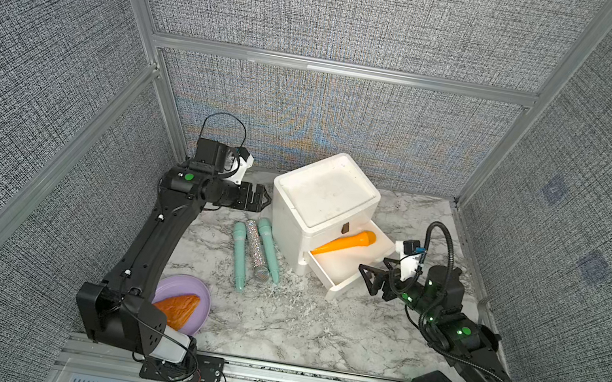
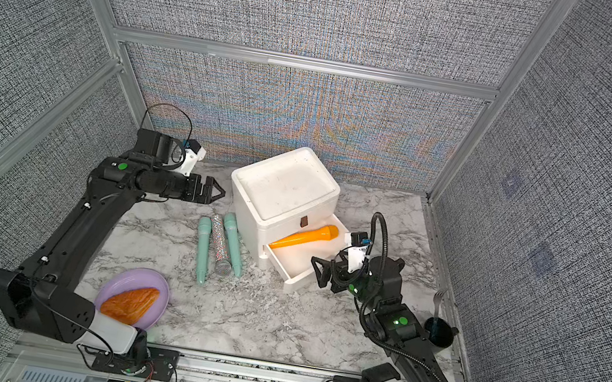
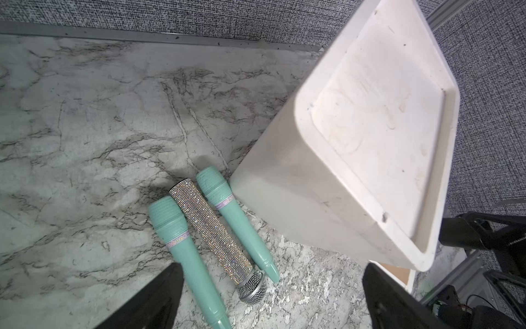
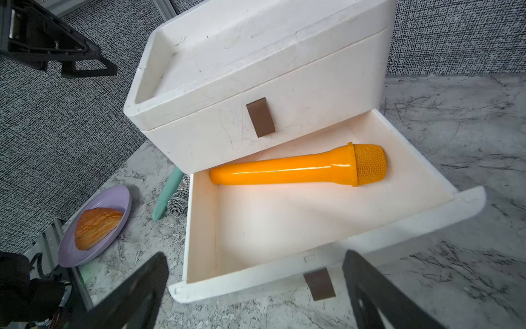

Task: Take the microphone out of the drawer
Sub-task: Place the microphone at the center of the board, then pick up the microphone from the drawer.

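Right pincer hangs wide and empty at the open drawer; left pincer likewise beside the cabinet

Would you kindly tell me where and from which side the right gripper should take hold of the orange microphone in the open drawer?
Probably mid-handle on the orange microphone, from above, right gripper fingers across its width: it lies flat in the drawer, near the cabinet front, with walls blocking sideways approaches.
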